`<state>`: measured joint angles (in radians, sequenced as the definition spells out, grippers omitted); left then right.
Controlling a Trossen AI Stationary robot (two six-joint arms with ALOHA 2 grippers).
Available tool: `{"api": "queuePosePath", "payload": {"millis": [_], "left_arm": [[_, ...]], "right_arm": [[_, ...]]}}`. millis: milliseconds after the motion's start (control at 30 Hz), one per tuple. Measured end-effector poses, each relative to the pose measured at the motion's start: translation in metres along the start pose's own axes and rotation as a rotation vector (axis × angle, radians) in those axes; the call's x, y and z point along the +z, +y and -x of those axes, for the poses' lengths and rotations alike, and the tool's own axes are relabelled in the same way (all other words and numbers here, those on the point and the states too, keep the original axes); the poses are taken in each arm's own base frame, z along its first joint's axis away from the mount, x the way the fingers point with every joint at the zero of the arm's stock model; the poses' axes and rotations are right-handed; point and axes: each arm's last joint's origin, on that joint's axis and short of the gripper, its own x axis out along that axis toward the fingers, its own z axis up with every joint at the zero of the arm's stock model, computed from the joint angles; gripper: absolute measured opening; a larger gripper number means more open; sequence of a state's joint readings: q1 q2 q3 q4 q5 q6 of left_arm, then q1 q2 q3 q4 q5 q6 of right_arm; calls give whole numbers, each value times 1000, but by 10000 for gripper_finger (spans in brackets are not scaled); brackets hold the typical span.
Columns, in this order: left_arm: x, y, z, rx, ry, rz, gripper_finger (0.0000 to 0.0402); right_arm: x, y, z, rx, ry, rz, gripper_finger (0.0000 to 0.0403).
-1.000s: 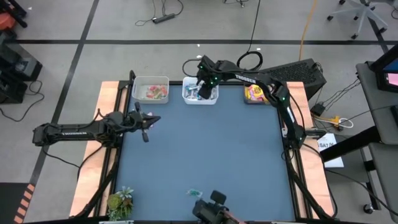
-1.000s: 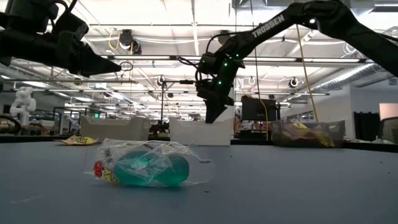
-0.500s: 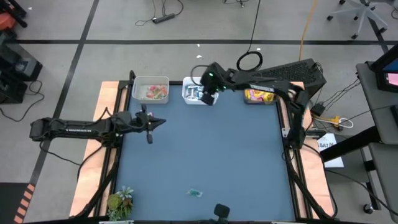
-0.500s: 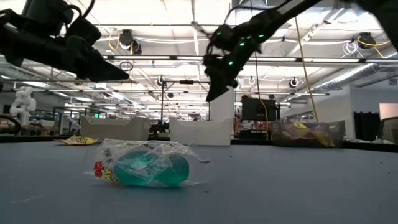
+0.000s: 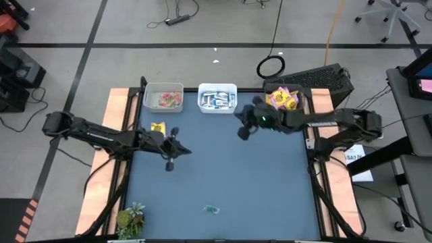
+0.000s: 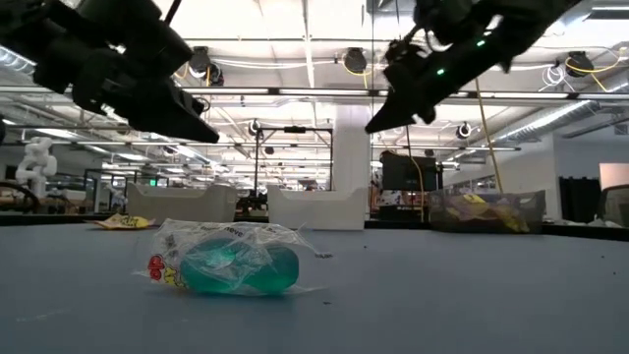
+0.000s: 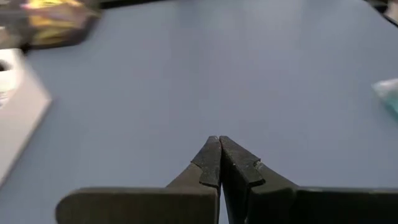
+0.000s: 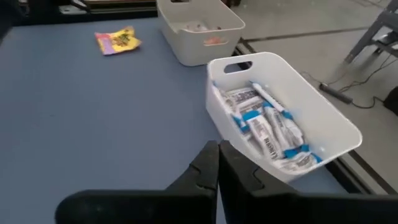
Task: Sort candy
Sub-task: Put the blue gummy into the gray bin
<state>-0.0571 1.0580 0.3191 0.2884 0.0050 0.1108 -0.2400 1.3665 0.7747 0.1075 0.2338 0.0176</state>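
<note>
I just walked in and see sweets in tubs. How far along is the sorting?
Mostly done: the left bin holds red pieces, the middle bin blue-and-white bars, the right bin yellow packets. Nothing is in hand: the left gripper and right gripper are both shut and empty above the table. Left to sort: a yellow packet near the left bin and a green candy at the table's near edge.

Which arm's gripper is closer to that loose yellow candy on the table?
The left gripper: the yellow candy lies just behind it, near the bins. The right gripper hangs far off to the candy's right.
</note>
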Motion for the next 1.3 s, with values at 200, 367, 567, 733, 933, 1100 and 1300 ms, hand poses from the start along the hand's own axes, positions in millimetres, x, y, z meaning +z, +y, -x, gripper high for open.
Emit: {"api": "queuePosePath", "payload": {"millis": [200, 367, 567, 733, 933, 1100, 1300], "left_arm": [[16, -25, -26, -113, 70, -54, 5], [22, -48, -45, -241, 136, -52, 5], [24, -73, -64, -345, 210, 60, 7], [19, -94, -78, -385, 271, 112, 34], [15, -119, -93, -397, 278, 77, 102], [18, -130, -99, -415, 255, 95, 166], [10, -136, -116, -397, 317, 179, 228]], "right_arm": [[-13, 24, 23, 15, -19, -6, 0], [-15, 40, 24, 25, -39, -3, 0], [-15, 52, 25, 3, -73, 5, 0], [-11, 58, 27, 15, -120, -9, 0], [-13, 66, 26, 43, -124, -46, 0], [-14, 71, 27, 57, -131, -48, 0], [-13, 71, 27, 58, -141, -64, 0]]}}
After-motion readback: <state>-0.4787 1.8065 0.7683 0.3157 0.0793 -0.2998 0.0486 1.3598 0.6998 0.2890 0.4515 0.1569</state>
